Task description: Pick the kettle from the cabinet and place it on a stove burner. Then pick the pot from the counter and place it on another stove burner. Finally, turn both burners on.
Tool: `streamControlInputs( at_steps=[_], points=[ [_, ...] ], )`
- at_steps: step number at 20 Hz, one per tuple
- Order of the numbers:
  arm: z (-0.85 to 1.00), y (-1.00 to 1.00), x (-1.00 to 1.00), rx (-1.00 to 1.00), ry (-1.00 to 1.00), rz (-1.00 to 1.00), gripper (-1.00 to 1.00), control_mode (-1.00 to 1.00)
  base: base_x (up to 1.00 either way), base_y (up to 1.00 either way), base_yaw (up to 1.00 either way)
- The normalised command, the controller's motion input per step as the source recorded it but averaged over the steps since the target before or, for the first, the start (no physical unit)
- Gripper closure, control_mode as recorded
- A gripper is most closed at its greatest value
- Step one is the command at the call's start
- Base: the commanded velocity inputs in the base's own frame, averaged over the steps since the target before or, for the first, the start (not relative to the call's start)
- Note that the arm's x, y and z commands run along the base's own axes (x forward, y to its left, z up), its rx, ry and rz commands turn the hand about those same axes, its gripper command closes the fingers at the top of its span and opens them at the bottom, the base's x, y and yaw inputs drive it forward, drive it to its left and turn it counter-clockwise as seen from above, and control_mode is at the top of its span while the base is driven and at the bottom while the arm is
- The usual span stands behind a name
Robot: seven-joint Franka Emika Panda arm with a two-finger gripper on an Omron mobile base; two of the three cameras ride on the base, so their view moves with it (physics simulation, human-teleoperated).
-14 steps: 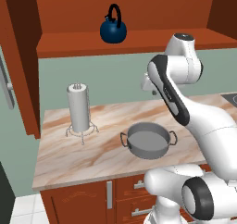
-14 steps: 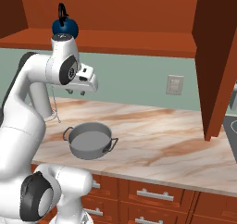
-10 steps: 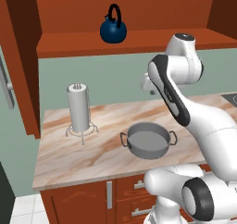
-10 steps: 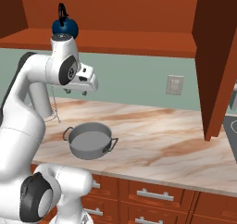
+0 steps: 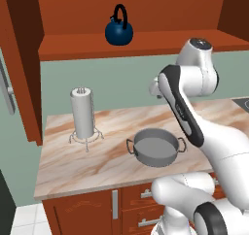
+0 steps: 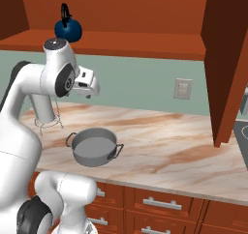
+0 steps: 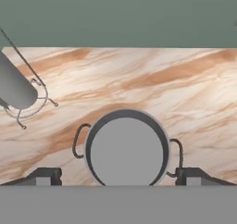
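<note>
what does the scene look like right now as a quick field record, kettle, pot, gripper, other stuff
kettle: dark-blue kettle, upright on the cabinet shelf, untouched
pot: grey pot, empty, on the counter, not yet moved
gripper: gripper open, holding nothing, looking down at the pot from above
paper-towel roll: paper-towel roll, upright on its wire stand, on the counter apart from the pot
cooktop: cooktop, just an edge seen past the arm
</note>
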Motion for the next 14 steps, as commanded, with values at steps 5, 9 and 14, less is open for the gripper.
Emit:
streamControlInputs(
  at_steps=[5,9,14],
  points=[
    [0.17,0.02,-0.20,-0.01,-0.26,0.00,-1.00,-1.00,0.00,0.00,0.00],
    [0.21,0.08,-0.18,-0.02,-0.26,0.00,-1.00,-1.00,0.00,0.00,0.00],
    [0.27,0.15,-0.16,-0.01,-0.26,0.00,-1.00,-1.00,0.00,0.00,0.00]
  ],
)
